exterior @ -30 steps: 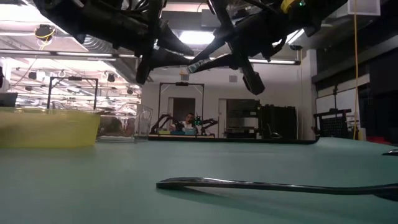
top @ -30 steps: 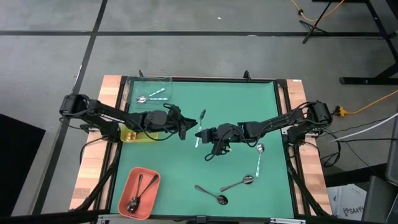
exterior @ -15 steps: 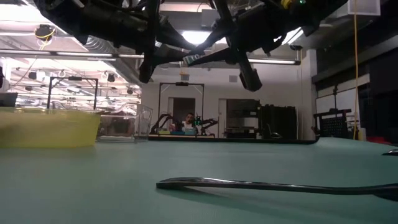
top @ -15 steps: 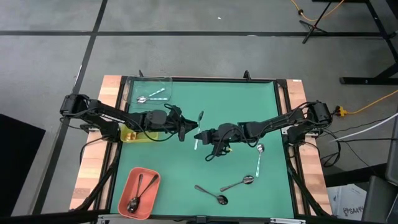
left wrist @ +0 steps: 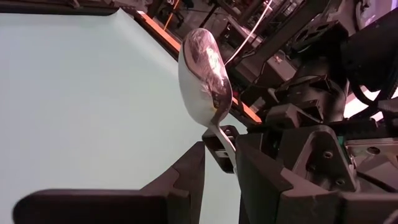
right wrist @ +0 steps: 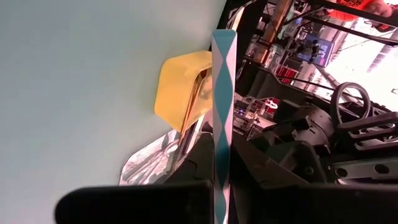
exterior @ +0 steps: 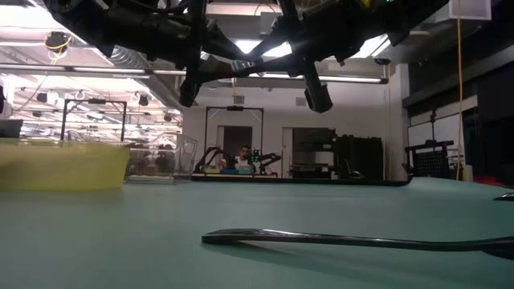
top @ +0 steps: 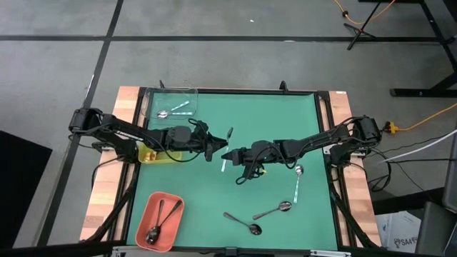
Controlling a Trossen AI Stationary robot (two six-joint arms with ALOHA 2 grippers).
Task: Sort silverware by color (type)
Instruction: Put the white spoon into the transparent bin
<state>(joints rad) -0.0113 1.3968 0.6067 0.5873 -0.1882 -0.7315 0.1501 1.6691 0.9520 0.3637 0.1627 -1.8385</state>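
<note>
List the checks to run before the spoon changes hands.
1. Right gripper holds the spoon: ok, shut on its patterned handle.
2. Left gripper lined up: ok, the spoon's neck lies between its jaws.
3. Left jaws closed on the neck: not ok, they stand apart on either side of it.
4. Spoon off the green mat: ok, both grippers hang well above it in the low view.
5. Clear tray ready for a silver spoon: ok, two silver spoons lie inside, with bare floor beside them.
6. Right may release: not ok until item 3 is done.
</note>
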